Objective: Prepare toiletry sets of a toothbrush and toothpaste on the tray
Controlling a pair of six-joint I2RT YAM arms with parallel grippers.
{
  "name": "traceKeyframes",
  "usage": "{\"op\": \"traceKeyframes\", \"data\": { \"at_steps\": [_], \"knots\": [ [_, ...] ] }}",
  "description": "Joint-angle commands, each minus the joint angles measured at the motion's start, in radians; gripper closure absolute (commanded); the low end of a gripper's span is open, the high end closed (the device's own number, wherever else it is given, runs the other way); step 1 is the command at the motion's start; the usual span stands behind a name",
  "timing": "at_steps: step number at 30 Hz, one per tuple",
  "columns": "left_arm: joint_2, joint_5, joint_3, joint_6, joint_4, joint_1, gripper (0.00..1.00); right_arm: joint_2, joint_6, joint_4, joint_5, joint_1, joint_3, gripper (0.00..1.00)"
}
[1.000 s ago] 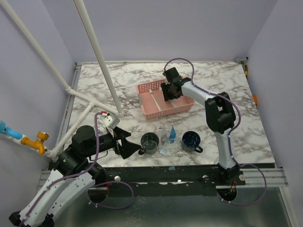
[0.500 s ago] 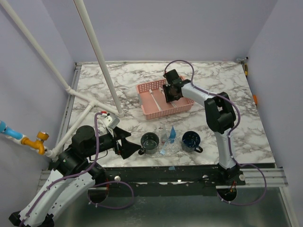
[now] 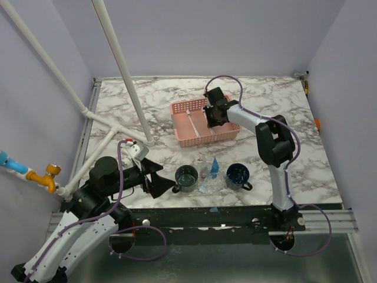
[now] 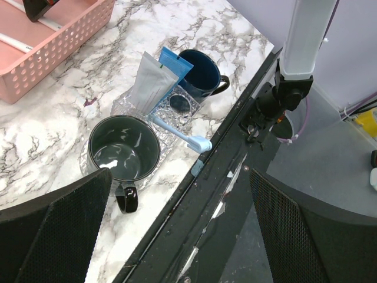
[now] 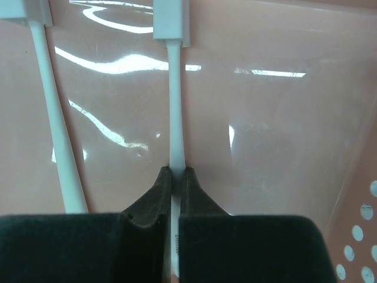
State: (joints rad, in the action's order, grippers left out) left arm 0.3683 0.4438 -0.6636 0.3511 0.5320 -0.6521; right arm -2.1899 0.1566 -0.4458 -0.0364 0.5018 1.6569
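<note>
Here, the right gripper (image 5: 175, 172) (down inside the pink basket (image 5: 265, 130)) pinches a white toothbrush (image 5: 175, 106) by its handle. The left gripper (image 4: 179, 177) gapes wide, holding nothing. The tray (image 4: 179, 105), at the basket's 6 o'clock, carries a toothpaste tube (image 4: 150, 82) and a blue toothbrush (image 4: 177, 132).

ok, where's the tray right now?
Top view: the tray sits front-centre on the table, between the grey mug and the blue mug. A toothbrush and toothpaste lie on it.
</note>
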Motion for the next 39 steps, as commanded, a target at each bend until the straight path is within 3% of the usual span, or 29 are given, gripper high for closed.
{"op": "traceKeyframes", "data": {
  "at_steps": [1,23,29,39],
  "knots": [
    [-0.004,-0.009,0.004,-0.011,-0.007,-0.001,0.01,0.045,-0.004,-0.025,0.063,-0.005,-0.058,1.0],
    [-0.001,-0.006,0.005,-0.009,-0.011,0.001,0.01,0.349,0.024,0.096,0.098,0.005,-0.144,1.0],
    [0.007,0.002,0.008,-0.002,-0.022,0.002,0.01,0.496,0.069,0.13,0.131,0.027,-0.174,1.0],
    [0.048,0.044,-0.035,0.049,-0.077,0.001,0.01,0.803,0.233,0.259,0.256,0.061,-0.371,1.0]
  ]
}}
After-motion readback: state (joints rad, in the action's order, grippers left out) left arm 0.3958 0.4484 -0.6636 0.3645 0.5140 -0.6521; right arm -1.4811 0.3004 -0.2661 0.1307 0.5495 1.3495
